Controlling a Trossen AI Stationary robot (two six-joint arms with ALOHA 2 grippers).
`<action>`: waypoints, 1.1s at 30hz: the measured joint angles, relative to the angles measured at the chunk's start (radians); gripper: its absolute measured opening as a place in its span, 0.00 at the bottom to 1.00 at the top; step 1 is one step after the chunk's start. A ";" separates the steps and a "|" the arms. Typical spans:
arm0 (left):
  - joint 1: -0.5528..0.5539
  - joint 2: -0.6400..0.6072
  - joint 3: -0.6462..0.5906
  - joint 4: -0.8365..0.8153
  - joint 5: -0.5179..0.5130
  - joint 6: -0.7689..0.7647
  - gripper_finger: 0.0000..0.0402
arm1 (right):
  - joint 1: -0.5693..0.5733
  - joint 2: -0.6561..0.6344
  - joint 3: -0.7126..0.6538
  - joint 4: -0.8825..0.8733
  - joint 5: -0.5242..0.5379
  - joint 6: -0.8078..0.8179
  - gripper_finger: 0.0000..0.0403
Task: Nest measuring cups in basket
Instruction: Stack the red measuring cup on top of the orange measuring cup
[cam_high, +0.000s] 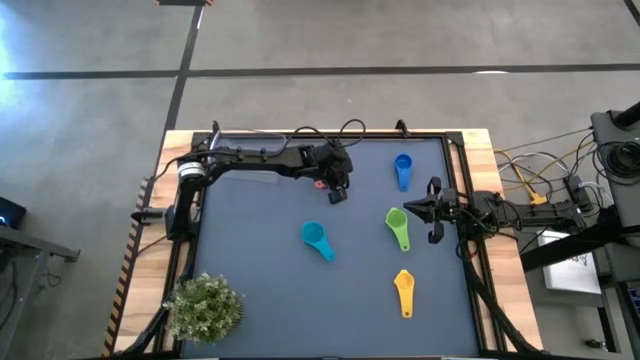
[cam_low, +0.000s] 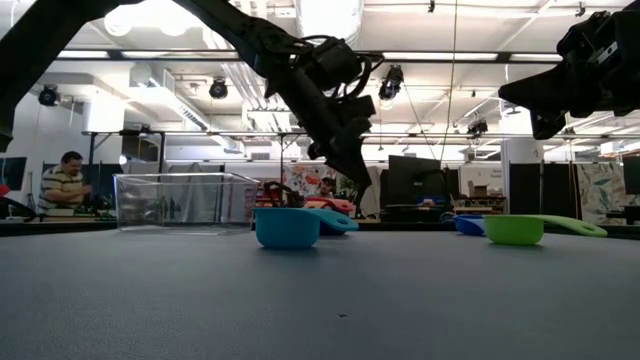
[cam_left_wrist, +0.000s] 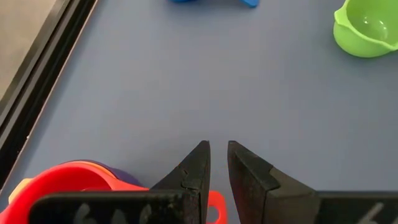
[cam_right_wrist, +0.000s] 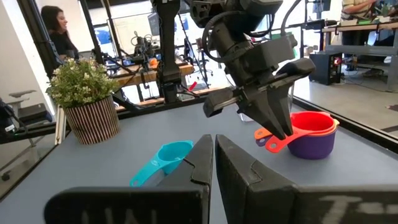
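I have the left gripper (cam_high: 338, 190) poised above the red cup's (cam_right_wrist: 309, 124) handle, fingers nearly together with only a thin gap — gripping nothing. That red cup sits nested with an orange one (cam_right_wrist: 328, 129) inside the purple cup (cam_right_wrist: 311, 145), on the mat and not in the clear basket (cam_low: 183, 201), which stands to the left. The teal (cam_high: 316, 238), green (cam_high: 397, 225), blue (cam_high: 403, 168) and yellow (cam_high: 403, 290) cups lie scattered singly on the mat. The right gripper (cam_high: 412, 208) waits near the green cup — fingers closed, empty. A potted plant (cam_high: 204, 308) occupies one corner.
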 joint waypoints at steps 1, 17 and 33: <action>0.000 0.000 0.000 0.001 0.000 -0.009 0.09 | 0.000 0.000 0.000 0.000 0.000 0.000 0.02; -0.001 0.014 0.000 -0.004 -0.003 -0.046 0.09 | 0.000 0.000 0.000 0.000 0.000 0.000 0.02; -0.004 0.051 0.000 -0.094 -0.051 -0.047 0.09 | 0.000 0.000 0.000 0.000 0.000 0.000 0.02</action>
